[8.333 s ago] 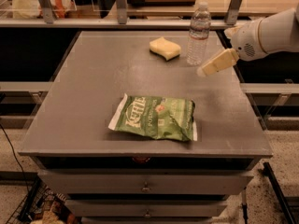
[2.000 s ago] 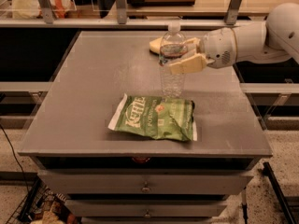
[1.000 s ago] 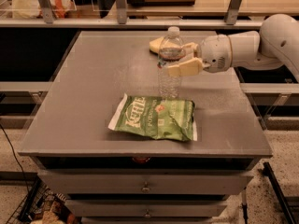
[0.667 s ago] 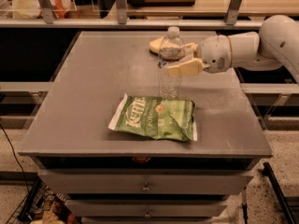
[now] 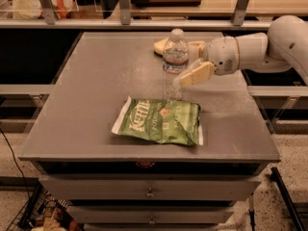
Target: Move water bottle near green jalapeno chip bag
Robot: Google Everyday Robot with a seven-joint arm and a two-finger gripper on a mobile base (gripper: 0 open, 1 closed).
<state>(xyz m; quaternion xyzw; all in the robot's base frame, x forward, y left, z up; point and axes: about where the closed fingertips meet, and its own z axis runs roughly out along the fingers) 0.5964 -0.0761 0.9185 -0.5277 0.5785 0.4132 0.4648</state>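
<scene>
The water bottle (image 5: 174, 64), clear with a white cap, stands upright on the grey table (image 5: 96, 90), its base just behind the back edge of the green jalapeno chip bag (image 5: 161, 121). The bag lies flat near the table's front, with white "Kettle" lettering. My gripper (image 5: 186, 64) reaches in from the right at the bottle's right side. Its cream fingers (image 5: 196, 74) are spread, one in front of the bottle and one behind, and do not squeeze it.
A yellow sponge (image 5: 160, 45) lies behind the bottle near the table's back edge. A railing and shelves (image 5: 144, 18) stand behind the table. Drawers (image 5: 149, 191) are below the front edge. My arm (image 5: 269, 44) spans the right rear.
The bottle has been set down behind the bag. The fingers are still spread and the gripper has moved left toward the bottle.
</scene>
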